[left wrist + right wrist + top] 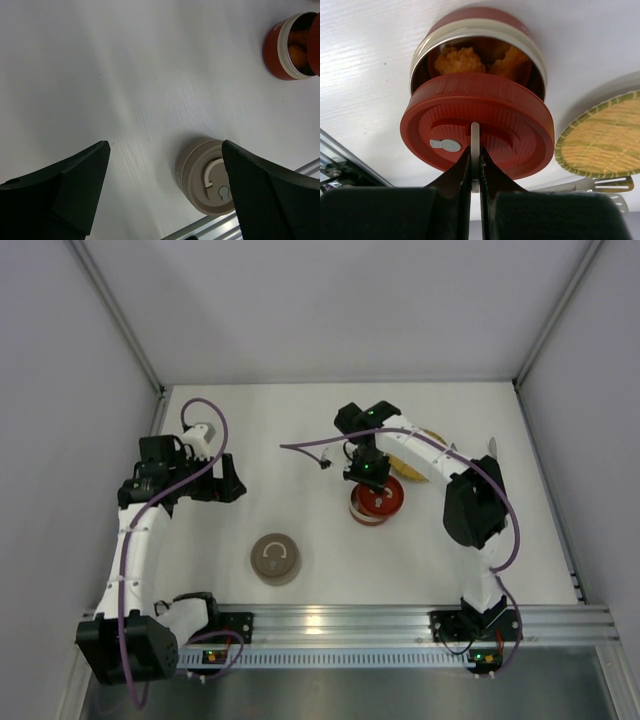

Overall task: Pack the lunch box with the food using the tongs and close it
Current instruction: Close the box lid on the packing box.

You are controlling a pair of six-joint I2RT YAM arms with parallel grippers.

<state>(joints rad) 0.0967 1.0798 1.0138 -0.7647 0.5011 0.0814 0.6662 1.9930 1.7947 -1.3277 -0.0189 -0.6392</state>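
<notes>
My right gripper point(475, 152) is shut on the thin grey handle of a red round lid point(477, 125). It holds the lid just over the red lunch box tin point(480, 25), set off to the right so the left part of the opening shows. Orange food chunks point(462, 60) lie inside. In the top view that gripper point(370, 472) hangs above the tin point(377, 505) at mid-table. The silver tongs point(590, 185) lie on the table beside the plate. My left gripper point(165, 190) stands wide open with nothing in it, above the table at the left point(225, 480).
A closed beige round tin point(274, 558) sits near the front rail, also between my left fingers' view point(207, 177). A woven yellow plate point(605, 140) lies right of the red tin, partly under the right arm point(425, 445). White walls enclose the table.
</notes>
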